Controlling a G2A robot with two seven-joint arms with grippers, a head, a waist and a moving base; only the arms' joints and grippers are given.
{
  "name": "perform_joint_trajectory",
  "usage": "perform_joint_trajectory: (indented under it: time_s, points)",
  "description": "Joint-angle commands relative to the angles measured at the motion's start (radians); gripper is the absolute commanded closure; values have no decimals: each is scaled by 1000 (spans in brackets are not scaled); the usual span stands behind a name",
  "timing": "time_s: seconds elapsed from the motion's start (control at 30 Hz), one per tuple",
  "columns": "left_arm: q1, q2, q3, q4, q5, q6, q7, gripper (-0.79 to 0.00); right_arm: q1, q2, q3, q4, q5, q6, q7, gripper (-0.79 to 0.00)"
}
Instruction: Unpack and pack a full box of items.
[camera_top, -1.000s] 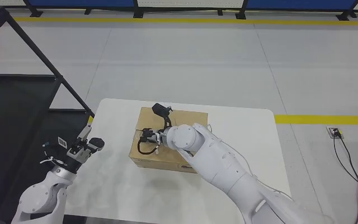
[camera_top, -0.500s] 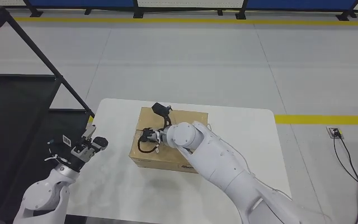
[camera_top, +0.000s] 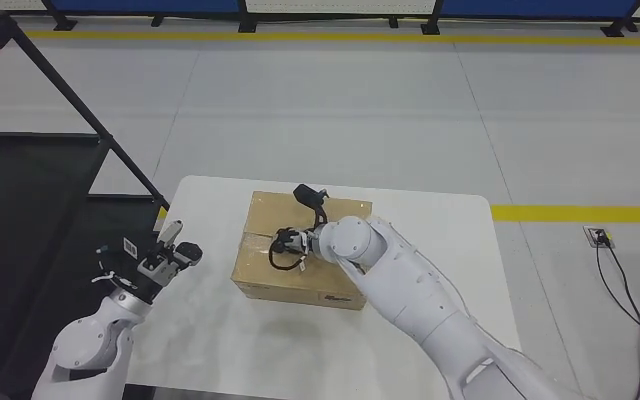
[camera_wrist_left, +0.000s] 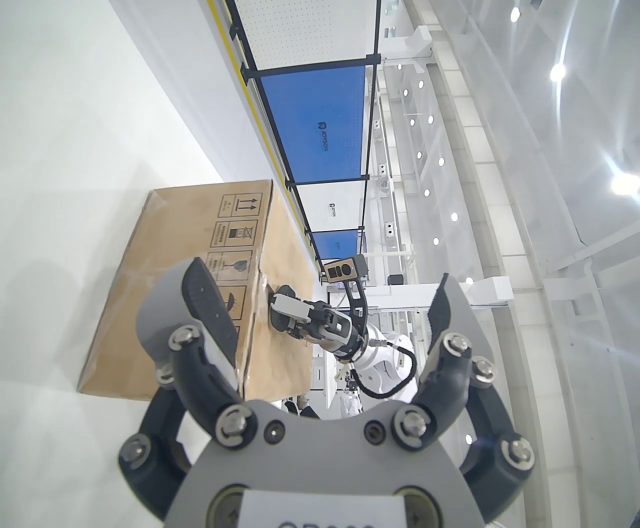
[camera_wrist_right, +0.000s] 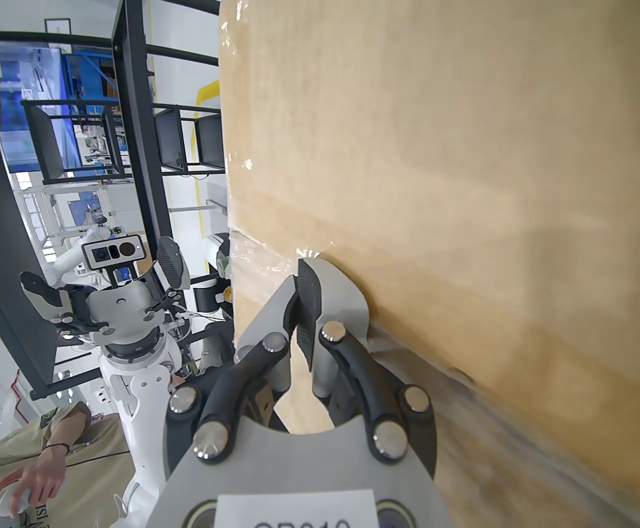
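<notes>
The right claw (camera_wrist_right: 301, 296), fingers pressed together, touches the cardboard box (camera_wrist_right: 450, 150) beside clear tape (camera_wrist_right: 260, 251).

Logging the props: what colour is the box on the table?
Brown cardboard box, clearest in top view.

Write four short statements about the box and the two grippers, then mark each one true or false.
1. The box sits closed on the table. True.
2. The left gripper has its fingers pressed together. False: they are spread wide open.
3. The right gripper is at the taped seam on the box's top, fingers shut. True.
4. The left gripper is touching the box. False: it is apart from the box, near the table's edge.
</notes>
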Motion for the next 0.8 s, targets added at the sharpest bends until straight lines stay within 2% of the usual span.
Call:
perform_joint_trajectory:
  time_s: [0.0, 0.43, 0.77]
  points:
    - [0, 0, 7, -5, 4, 1, 4, -785, -27, 22, 32, -52, -25, 16, 7, 0]
    - [-5, 1, 22, -12, 9, 2, 13, -785, -205, 128, 215, -369, -177, 156, 78, 0]
    - [3, 3, 16, -24, 7, 1, 12, -785, -293, 170, 326, -478, -213, 198, 103, 0]
